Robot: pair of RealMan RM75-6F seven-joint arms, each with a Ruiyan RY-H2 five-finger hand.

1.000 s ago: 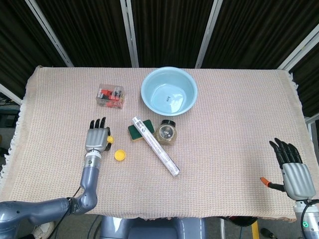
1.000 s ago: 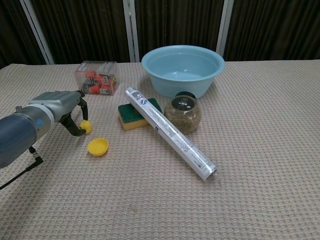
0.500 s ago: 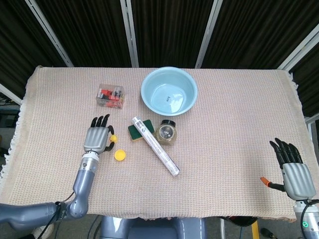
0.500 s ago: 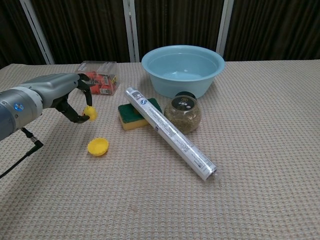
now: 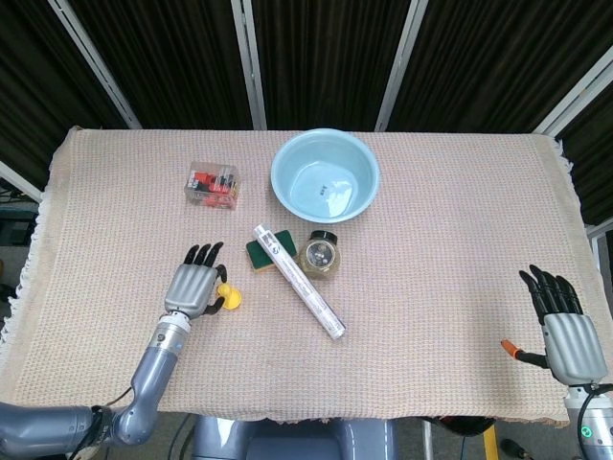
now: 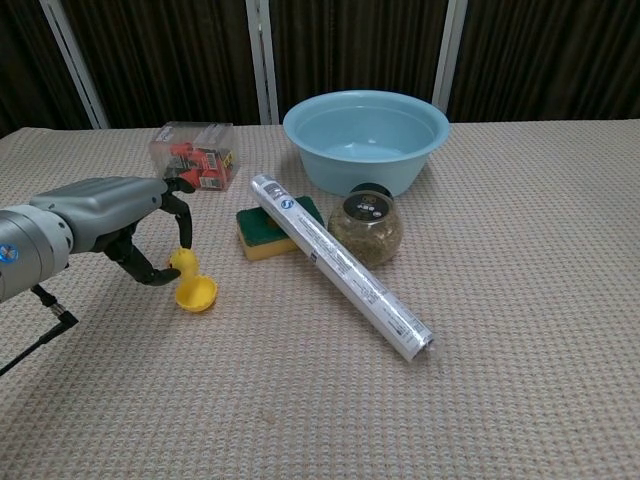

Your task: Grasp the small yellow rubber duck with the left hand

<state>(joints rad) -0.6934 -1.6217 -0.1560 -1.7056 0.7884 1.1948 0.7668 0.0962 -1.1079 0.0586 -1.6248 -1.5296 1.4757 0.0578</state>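
The small yellow rubber duck [image 6: 183, 263] is pinched between the thumb and a finger of my left hand [image 6: 120, 222], just above a yellow cap [image 6: 197, 294]. In the head view the left hand [image 5: 194, 286] lies left of the table's middle, near the front. The duck [image 5: 224, 287] peeks out at its right side. My right hand [image 5: 564, 329] hovers at the front right corner with its fingers spread and nothing in it. The chest view does not show it.
A light blue bowl [image 5: 325, 176] stands at the back centre. A clear box of red parts [image 5: 213, 183] sits left of it. A green-and-yellow sponge [image 6: 262, 232], a long silver tube [image 6: 340, 265] and a small glass jar [image 6: 365, 227] lie right of the left hand.
My left hand picked the duck up off the cloth and carried it toward the front and right, ending just over the yellow cap. The right hand stayed put.
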